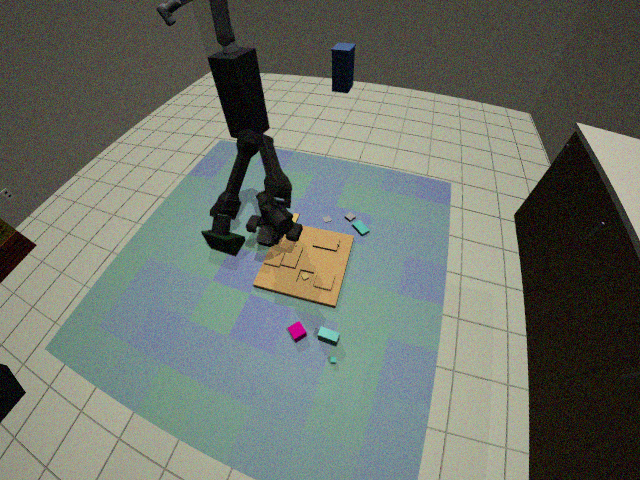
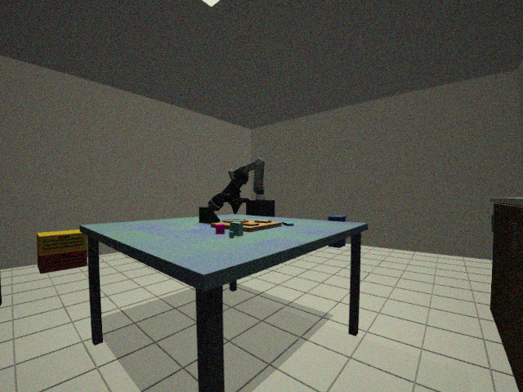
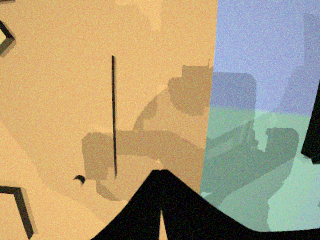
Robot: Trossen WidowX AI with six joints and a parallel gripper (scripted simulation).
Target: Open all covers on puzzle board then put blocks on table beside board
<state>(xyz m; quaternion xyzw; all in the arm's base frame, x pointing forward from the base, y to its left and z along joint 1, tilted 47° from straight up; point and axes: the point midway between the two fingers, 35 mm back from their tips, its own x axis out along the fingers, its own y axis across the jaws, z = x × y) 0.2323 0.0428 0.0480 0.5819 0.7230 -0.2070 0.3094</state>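
The wooden puzzle board point(image 1: 336, 268) point(image 2: 270, 228) point(image 3: 60, 100) lies mid-table with several cover outlines. A flat cover point(image 1: 326, 243) is at its upper right. A pale yellow piece point(image 1: 305, 275) point(image 3: 4, 38) stands at a square outline. The wrist view shows a thin dark slit point(image 3: 114, 115) and a small dark peg mark point(image 3: 79, 178). My gripper point(image 1: 267, 241) point(image 2: 235, 211) point(image 3: 159, 177) is shut and empty, above the board's side edge, near the slit's end. A magenta block point(image 1: 297, 331) point(image 2: 220, 229) and a teal block point(image 1: 328, 335) point(image 2: 237, 229) rest off the board.
A small teal cube point(image 1: 333, 360) point(image 2: 231, 234) lies near the teal block. Beyond the board lie a teal slab point(image 1: 360, 227) point(image 2: 288, 224) and two grey pieces, one point(image 1: 349, 217) beside the slab. A dark block point(image 1: 223, 242) point(image 2: 207, 214) stands beside the board.
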